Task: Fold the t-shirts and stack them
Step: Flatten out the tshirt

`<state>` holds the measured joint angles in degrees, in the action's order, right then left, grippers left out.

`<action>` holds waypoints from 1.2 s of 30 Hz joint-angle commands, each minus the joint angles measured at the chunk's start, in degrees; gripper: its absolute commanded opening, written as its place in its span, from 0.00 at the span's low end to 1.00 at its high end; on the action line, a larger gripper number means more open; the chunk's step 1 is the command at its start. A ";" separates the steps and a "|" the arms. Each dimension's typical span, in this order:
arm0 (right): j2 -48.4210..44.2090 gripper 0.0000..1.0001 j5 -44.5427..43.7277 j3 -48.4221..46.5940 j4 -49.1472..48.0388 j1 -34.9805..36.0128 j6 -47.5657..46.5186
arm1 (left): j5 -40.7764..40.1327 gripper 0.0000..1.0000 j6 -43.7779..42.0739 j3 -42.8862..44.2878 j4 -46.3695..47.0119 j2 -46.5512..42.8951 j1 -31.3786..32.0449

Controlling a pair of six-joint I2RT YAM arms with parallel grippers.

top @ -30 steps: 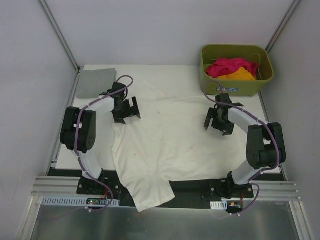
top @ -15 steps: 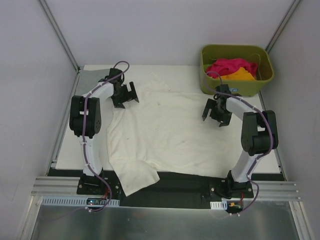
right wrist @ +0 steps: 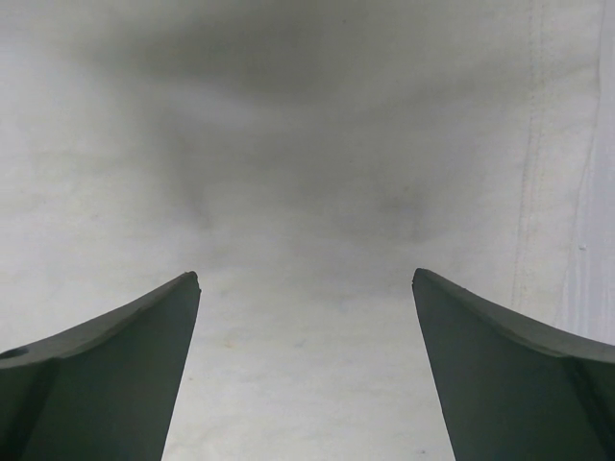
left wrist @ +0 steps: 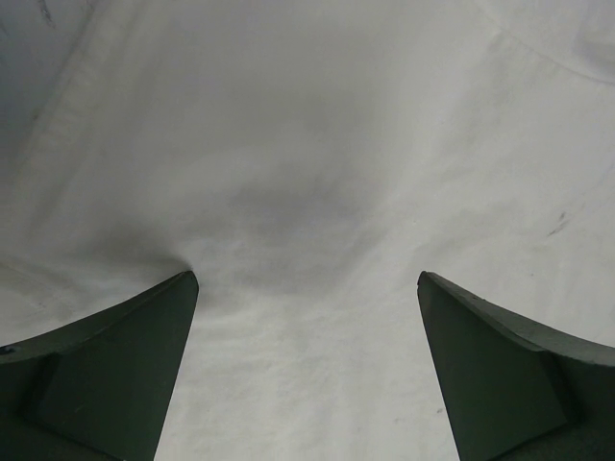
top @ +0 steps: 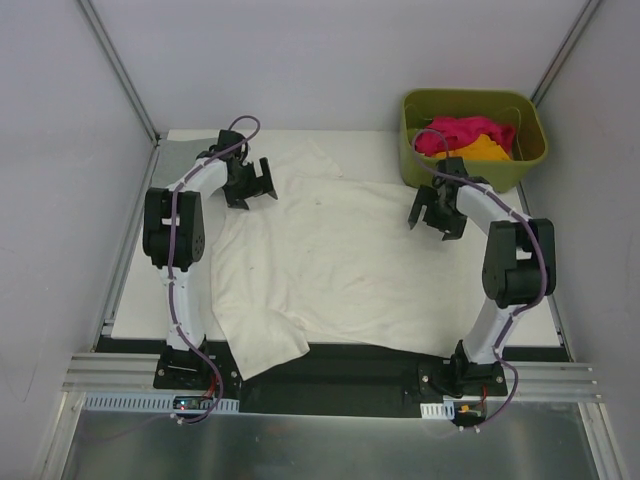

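Cream-white t-shirt (top: pixel 340 250) laid spread across table (top: pixel 540 300), near-left corner rumpled at edge. Left gripper (top: pixel 255 190) and right gripper (top: pixel 432 222) poised over far corners, jaws held wide, nothing gripped. Flattening judged in hand: rumpled corner to be smoothed before folding is attempted.

Bright even overhead light, soft shadows, sharp top view, wrist views slightly soft, dim-edged
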<state>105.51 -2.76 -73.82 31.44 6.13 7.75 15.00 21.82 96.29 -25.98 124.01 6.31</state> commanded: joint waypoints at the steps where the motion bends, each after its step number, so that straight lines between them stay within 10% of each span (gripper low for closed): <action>1: -6.10 0.97 -0.22 -1.95 2.22 -0.33 -1.25 | -0.68 0.99 -2.05 -2.77 -2.68 -8.76 -0.33; 18: -7.97 0.97 6.54 10.55 -1.03 -4.19 -2.74 | -1.56 0.99 2.96 -25.54 -1.53 -23.64 3.80; 36: 9.53 0.97 9.62 -5.63 4.51 -13.43 -5.81 | 0.02 0.99 0.06 -12.81 -1.53 -5.89 2.22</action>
<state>111.53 6.94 -78.08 36.32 -6.20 3.99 14.41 23.42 79.88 -28.36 113.23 9.32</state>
